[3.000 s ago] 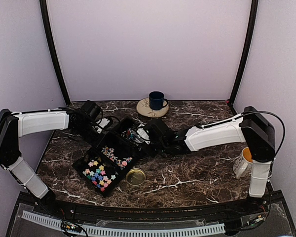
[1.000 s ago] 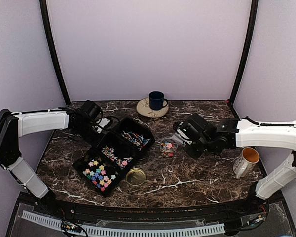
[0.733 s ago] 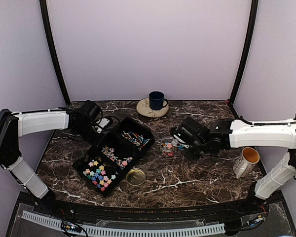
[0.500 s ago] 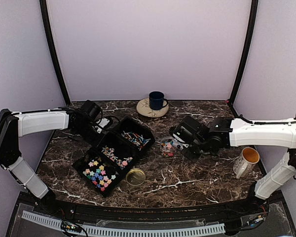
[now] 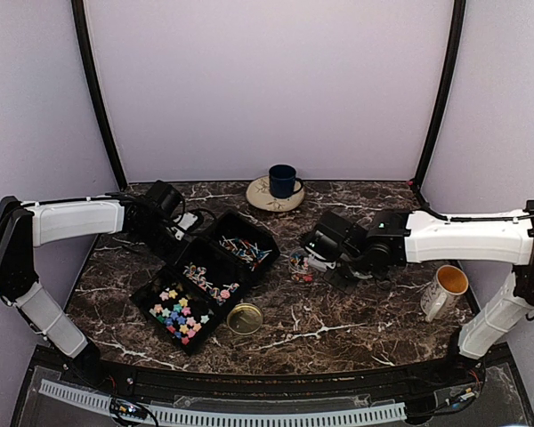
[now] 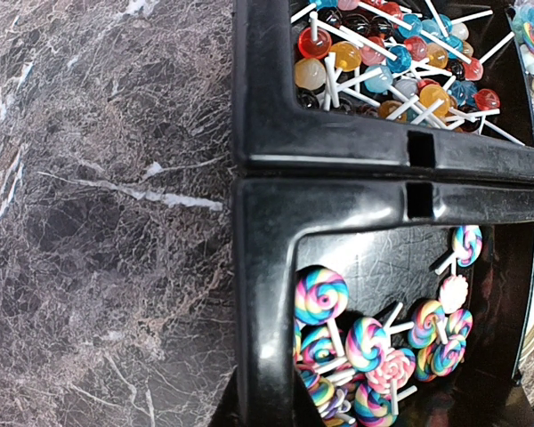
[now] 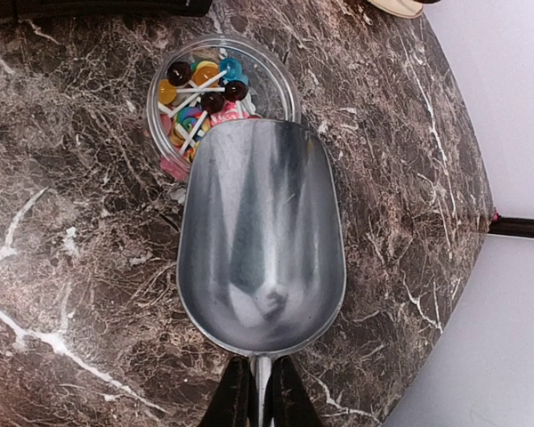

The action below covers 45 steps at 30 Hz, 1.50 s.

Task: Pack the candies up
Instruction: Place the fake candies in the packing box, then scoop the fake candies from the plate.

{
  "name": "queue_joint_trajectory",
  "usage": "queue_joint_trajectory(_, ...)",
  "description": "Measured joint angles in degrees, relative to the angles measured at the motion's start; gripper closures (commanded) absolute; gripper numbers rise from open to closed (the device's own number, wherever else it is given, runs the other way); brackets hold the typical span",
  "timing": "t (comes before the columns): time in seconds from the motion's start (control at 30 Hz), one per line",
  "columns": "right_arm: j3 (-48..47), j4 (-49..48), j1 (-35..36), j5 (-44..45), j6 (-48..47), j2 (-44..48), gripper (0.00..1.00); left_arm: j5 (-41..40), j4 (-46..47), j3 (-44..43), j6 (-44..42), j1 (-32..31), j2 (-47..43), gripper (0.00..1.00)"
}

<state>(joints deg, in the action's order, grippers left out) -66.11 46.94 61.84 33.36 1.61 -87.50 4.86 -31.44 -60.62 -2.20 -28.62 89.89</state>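
Observation:
The candies lie in a black three-part tray (image 5: pixel 172 264): pastel stars (image 5: pixel 180 318), swirl lollipops (image 5: pixel 209 283) (image 6: pixel 374 347) and ball lollipops (image 5: pixel 245 249) (image 6: pixel 392 62). More candies (image 7: pixel 200 89) sit in a small clear jar (image 5: pixel 301 265) (image 7: pixel 280 80) to the right of the tray. My right gripper (image 5: pixel 331 253) (image 7: pixel 262 391) is shut on the handle of a metal scoop (image 7: pixel 260 240). The scoop's bowl is empty and its front lip reaches over the jar's mouth. My left gripper (image 5: pixel 180 233) (image 6: pixel 267 414) is shut on the tray's wall (image 6: pixel 267 267) at the tray's far left side.
A gold lid (image 5: pixel 245 318) lies on the marble table just in front of the tray. A blue mug (image 5: pixel 282 181) stands on a saucer (image 5: pixel 262 197) at the back. A white mug (image 5: pixel 445 289) stands at the right, beside my right arm.
My right arm has carried the scoop from the tray to the right, then crept left until the scoop's lip is over the jar. My left arm has not moved.

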Motion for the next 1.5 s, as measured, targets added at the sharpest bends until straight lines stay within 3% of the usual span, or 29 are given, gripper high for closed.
queue_joint_trajectory(0.53, -5.2, -0.1, 1.3, 2.7, -1.9, -0.8, 1.00, 0.0, 0.0, 0.0, 0.0, 0.0, 0.0, 1.00)
queue_joint_trajectory(1.5, -15.6, -7.3, 4.0, 2.8, -8.9, -11.3, 1.00, 0.1, 0.0, 0.0, 0.0, 0.0, 0.0, 1.00)
